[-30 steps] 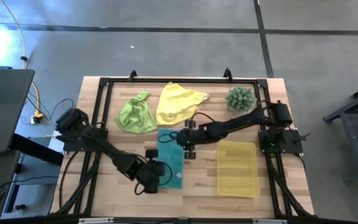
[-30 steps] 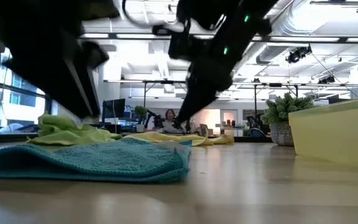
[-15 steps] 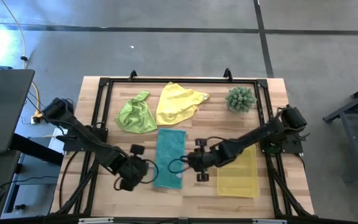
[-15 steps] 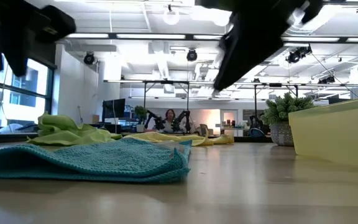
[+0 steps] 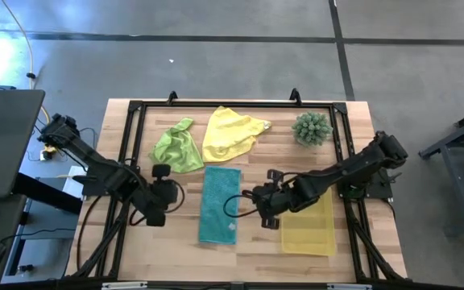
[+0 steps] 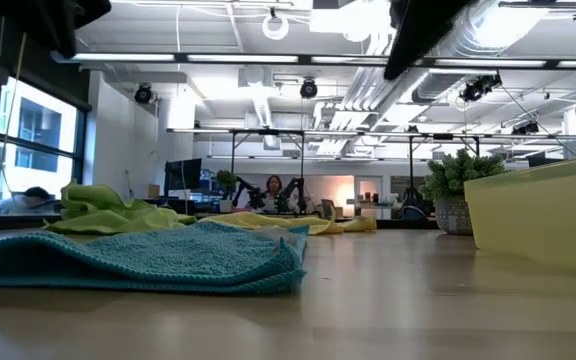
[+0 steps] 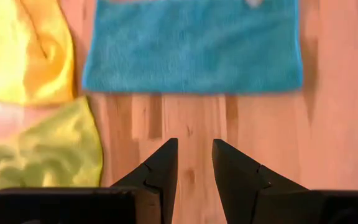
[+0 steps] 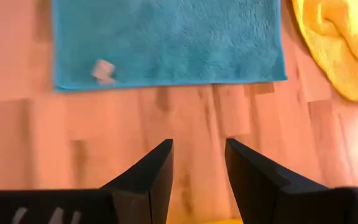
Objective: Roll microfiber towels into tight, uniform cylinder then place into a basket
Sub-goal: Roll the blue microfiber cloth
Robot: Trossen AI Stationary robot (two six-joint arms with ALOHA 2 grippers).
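The teal towel (image 5: 220, 204) lies flat on the table as a folded strip; it also shows in the low view (image 6: 148, 258). The lime green towel (image 5: 176, 149) and the yellow towel (image 5: 232, 133) lie crumpled farther back. The yellow basket (image 5: 308, 219) stands at the right. My left gripper (image 7: 194, 149) hovers open to the left of the teal towel (image 7: 191, 46) and touches nothing. My right gripper (image 8: 197, 149) hovers open to the right of the teal towel (image 8: 166, 40), between it and the basket, and is empty.
A spiky green plant (image 5: 311, 127) stands at the far right corner. A black frame (image 5: 216, 103) runs around the table. Bare wood shows near the front edge, beside the teal towel. A small white tag (image 8: 103, 70) lies on the teal towel.
My left gripper has left the teal towel's near end, going toward the table's left edge and up. My right gripper has gone from the towel's far end toward the near edge and right, off the towel, and up. The teal towel has stayed where it was.
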